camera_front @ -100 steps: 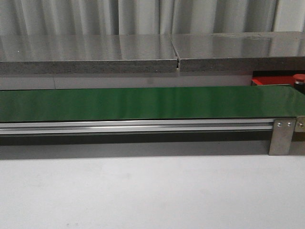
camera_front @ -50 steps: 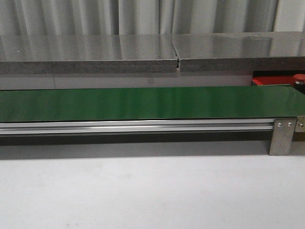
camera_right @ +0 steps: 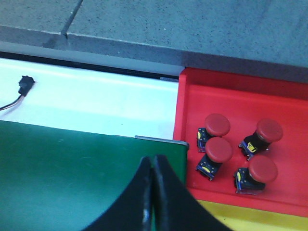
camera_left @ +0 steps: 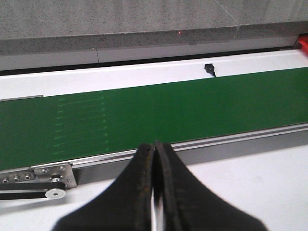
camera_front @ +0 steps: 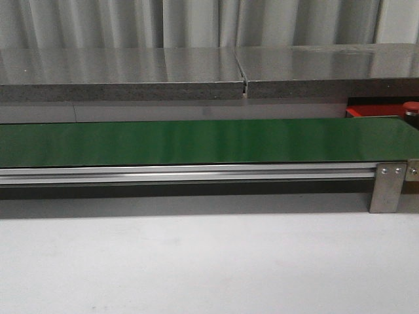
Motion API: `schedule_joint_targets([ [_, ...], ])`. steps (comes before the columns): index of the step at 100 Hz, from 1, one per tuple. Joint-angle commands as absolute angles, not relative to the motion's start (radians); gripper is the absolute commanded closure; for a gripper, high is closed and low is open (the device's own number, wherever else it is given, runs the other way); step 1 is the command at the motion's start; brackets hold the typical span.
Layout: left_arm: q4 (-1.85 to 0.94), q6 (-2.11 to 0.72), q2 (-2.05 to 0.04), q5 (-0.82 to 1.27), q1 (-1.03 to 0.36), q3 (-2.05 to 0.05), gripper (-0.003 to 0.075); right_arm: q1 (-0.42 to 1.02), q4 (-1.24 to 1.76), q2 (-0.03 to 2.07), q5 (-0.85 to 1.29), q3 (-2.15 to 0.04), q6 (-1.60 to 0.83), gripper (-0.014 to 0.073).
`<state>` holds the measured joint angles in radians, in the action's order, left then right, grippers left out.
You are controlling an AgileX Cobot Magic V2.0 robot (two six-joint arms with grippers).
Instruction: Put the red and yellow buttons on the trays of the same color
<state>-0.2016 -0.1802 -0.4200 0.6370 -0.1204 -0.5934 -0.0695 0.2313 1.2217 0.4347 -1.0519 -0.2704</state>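
Left gripper: fingers pressed together, nothing between them, hanging over the near rail of the green conveyor belt. Right gripper: fingers likewise pressed flat against each other, empty, moving above the belt's end, just beside the red tray.

Red tray holds four red buttons, clustered in a loose two-by-two, caps up, dark bodies showing beneath. They sit close, some nearly touching; whether any actually touch I cannot tell. A strip of a yellow tray shows past the red tray's edge, on the side away from the grey slab; no yellow buttons visible on that strip.

From the front, the belt runs bare its whole visible length. Beyond its right end, a sliver of the red tray and one red cap peek out. Neither arm shows in this view.

Change over the last second: right gripper closed and rose. Front view reads the same across all three looks — belt surface bare, tray and cap unmoved.

My reading: left arm idle, waiting on the belt to bring the next button. Red sorting is well along; yellow progress unknown.

Small black sensor with a wire sits on the white strip behind the belt.
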Motion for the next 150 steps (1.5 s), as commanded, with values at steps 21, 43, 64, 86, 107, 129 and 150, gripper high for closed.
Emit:
schedule_joint_targets([
  [21, -0.220, -0.179, -0.425, 0.567, -0.127, -0.618, 0.0739, -0.051, 0.228, 1.036, 0.300, -0.972, -0.280, 0.0662],
  [43, -0.220, -0.179, -0.425, 0.567, -0.127, -0.618, 0.0739, -0.051, 0.228, 0.916, 0.250, -0.868, -0.280, 0.0662],
  [64, -0.220, -0.179, -0.425, 0.567, -0.127, -0.618, 0.0739, -0.051, 0.221, 0.794, 0.151, -0.730, -0.280, 0.0662],
  [86, -0.220, -0.179, -0.425, 0.567, -0.127, -0.618, 0.0739, -0.051, 0.181, 0.651, 0.114, -0.619, -0.280, 0.0662],
  [107, -0.220, -0.179, -0.425, 0.567, -0.127, -0.618, 0.0739, -0.051, 0.181, 0.556, 0.091, -0.531, -0.280, 0.0659],
  [129, -0.220, -0.179, -0.425, 0.567, -0.127, -0.618, 0.0739, -0.051, 0.182, 0.448, 0.091, -0.445, -0.280, 0.0659],
  [150, -0.220, -0.179, -0.425, 0.567, -0.127, -0.618, 0.0739, -0.051, 0.182, 0.356, 0.091, -0.375, -0.280, 0.0659],
])
